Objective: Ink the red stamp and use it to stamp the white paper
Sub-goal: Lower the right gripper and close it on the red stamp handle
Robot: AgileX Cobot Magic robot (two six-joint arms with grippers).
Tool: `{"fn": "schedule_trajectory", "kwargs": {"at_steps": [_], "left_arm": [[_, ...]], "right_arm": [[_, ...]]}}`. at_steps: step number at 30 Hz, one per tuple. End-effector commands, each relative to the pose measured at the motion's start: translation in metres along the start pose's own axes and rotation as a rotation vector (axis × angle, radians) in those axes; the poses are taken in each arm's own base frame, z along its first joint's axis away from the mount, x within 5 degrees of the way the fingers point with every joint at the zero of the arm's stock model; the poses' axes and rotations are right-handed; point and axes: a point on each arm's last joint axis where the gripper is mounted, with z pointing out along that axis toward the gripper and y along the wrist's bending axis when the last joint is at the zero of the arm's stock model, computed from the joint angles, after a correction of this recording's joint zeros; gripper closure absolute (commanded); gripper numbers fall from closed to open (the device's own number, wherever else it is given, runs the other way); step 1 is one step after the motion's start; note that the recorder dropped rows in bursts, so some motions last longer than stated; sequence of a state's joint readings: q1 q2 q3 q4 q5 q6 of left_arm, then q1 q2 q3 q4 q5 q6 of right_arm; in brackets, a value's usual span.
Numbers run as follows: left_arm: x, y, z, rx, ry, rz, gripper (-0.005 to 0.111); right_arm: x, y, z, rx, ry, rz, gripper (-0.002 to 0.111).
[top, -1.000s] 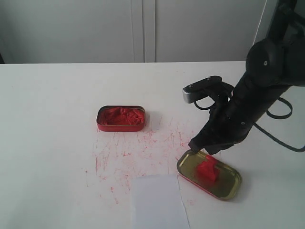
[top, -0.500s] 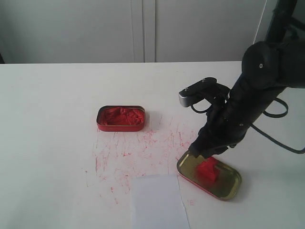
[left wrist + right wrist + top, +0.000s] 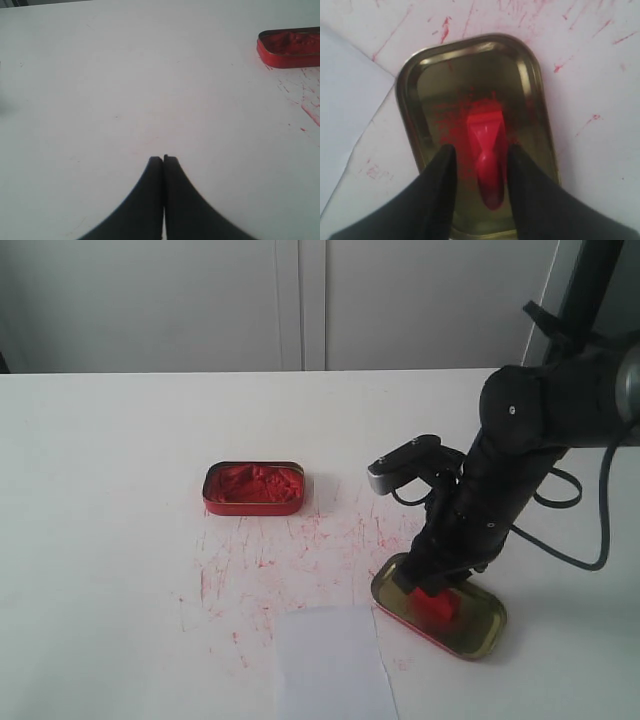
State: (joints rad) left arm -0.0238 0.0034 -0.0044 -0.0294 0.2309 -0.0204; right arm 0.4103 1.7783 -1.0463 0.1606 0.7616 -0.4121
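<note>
In the exterior view the white counter (image 3: pixel 110 540) runs from a far edge by the pale wall to a near edge cut off by the frame. A red tin (image 3: pixel 253 488) full of red paste sits open about midway between those two edges, a little toward the left one. Red streaks (image 3: pixel 290 560) mark the surface between the tin and the near edge. The white paper (image 3: pixel 333 660) lies flat at the near edge, around its middle. Just beside the paper, on the side of the right edge, a gold lid (image 3: pixel 485 625) lies inside-up, and the red stamp (image 3: pixel 437 608) stands in it. The dark right arm bends down over the lid, and the right hand (image 3: pixel 428 585) is down at the top of the stamp.

In the left wrist view the left hand (image 3: pixel 163 160) hangs over bare counter (image 3: pixel 100 90) with its two fingers pressed together and nothing between them. The red tin (image 3: pixel 290 47) lies well apart from it.

In the right wrist view the right hand (image 3: pixel 481 148) is spread, one finger on each side of the red stamp (image 3: pixel 487 145). A thin gap shows at one finger (image 3: pixel 442 172); the other is just beside the stamp. The stamp rests on the smeared floor of the gold lid (image 3: pixel 410 85). A corner of the white paper (image 3: pixel 345 100) lies just outside the lid's rim.
</note>
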Motion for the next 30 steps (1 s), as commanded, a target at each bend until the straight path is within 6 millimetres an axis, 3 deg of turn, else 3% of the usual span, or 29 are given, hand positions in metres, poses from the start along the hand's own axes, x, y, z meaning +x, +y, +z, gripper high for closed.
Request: {"fn": "schedule_trajectory", "kwargs": {"at_steps": [1,16,30], "left_arm": [[0.001,0.0,0.0,-0.002,-0.005,-0.002,0.107],[0.001,0.0,0.0,-0.002,-0.005,-0.002,0.107],[0.001,0.0,0.0,-0.002,-0.005,-0.002,0.107]], "right_arm": [[0.001,-0.001,0.003,0.003,0.016,-0.018,0.075],[0.003,-0.002,0.014,0.002,0.052,-0.018,0.075],[0.0,-0.003,0.009,0.003,0.047,0.007,0.076]]}}
